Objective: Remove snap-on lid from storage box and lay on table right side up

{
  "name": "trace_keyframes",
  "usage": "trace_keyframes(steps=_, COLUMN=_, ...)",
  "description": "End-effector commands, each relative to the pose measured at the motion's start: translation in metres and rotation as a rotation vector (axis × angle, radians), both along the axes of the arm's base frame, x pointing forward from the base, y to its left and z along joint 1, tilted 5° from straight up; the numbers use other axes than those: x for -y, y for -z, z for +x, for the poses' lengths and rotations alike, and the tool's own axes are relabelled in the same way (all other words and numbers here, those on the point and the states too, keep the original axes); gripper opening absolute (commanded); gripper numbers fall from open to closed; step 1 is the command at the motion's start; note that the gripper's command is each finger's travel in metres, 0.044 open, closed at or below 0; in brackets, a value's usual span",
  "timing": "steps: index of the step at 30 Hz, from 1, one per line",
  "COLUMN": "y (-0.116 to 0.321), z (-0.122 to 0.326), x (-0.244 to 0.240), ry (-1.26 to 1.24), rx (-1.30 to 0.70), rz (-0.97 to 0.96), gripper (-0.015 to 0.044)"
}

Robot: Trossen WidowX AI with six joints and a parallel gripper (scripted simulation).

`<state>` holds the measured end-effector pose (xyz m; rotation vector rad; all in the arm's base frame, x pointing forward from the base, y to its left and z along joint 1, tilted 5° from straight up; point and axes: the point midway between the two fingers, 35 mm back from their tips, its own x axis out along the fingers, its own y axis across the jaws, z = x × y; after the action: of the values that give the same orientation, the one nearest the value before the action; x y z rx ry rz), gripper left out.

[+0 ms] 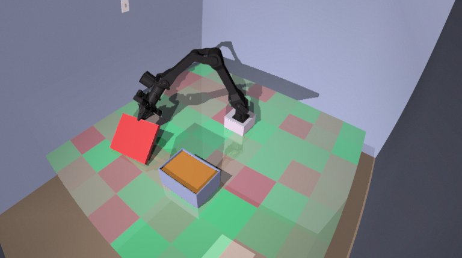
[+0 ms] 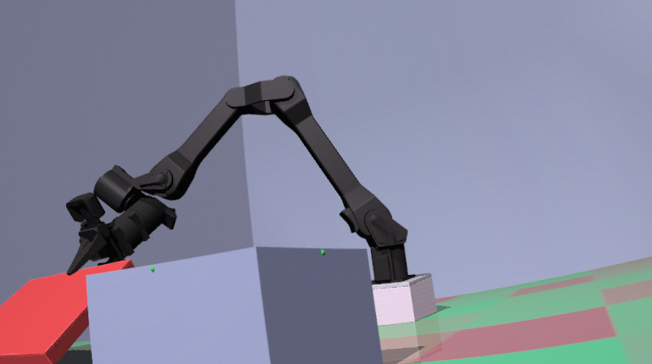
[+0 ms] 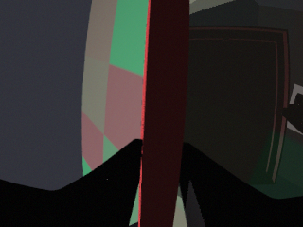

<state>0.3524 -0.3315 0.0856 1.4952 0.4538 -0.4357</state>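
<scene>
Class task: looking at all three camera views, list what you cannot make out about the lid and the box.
- Exterior view: the storage box wall hides its inside and the red lid's lower right part.
- Wrist view: the lid shows edge-on only, gripped by the gripper.
- Top view: whether the lid's low edge touches the table is unclear.
</scene>
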Motion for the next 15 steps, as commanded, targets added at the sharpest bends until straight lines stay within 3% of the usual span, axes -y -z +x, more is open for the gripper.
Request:
trace_keyframes(steps=1, y=0.023, z=0.001, x=-0.007, ry=0.002, rx=-0.038, rz=0.042, gripper=0.0000)
trace_keyframes(steps=15, y=0.034, z=0.002, x=-0.008, ry=0.002, rx=-0.038, rz=0.042, gripper=0.0000)
